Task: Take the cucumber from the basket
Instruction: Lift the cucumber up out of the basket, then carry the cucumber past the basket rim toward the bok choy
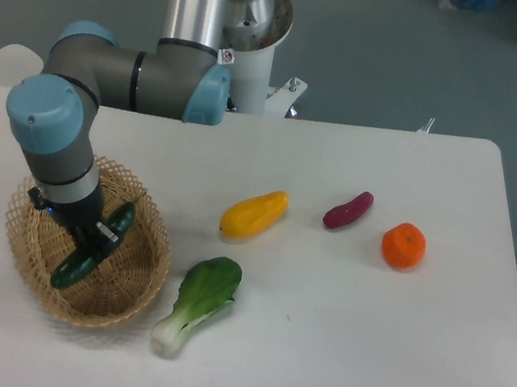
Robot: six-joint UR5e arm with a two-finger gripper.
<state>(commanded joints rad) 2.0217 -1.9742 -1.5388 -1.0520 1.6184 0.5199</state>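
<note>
1. The slim, dark green, glossy cucumber [94,245] is showing at the gripper, over the round, shallow, tan woven wicker basket [127,296], which is sitting at about eight o'clock on the white table [361,350]. The cucumber is running on a slant from roughly seven o'clock to one o'clock over the basket.
2. The grey and blue arm's two-finger gripper [94,238] is over the basket and meeting the cucumber near its middle. Its fingers are appearing to straddle the cucumber, but whether they are actually pinching it I cannot tell.
3. Judging by its look, the cucumber is probably stiff, fairly light and slippery-skinned, so a hold across its middle, square to its length, would likely keep it from tipping or sliding out.
4. Outside the basket, a leafy light-green bok choy with a white stem [197,305] is lying just beside the rim at four o'clock.
5. Farther toward three o'clock, a yellow pepper [254,214], a small purple eggplant [348,210] and an orange [404,246] are sitting well apart.
</note>
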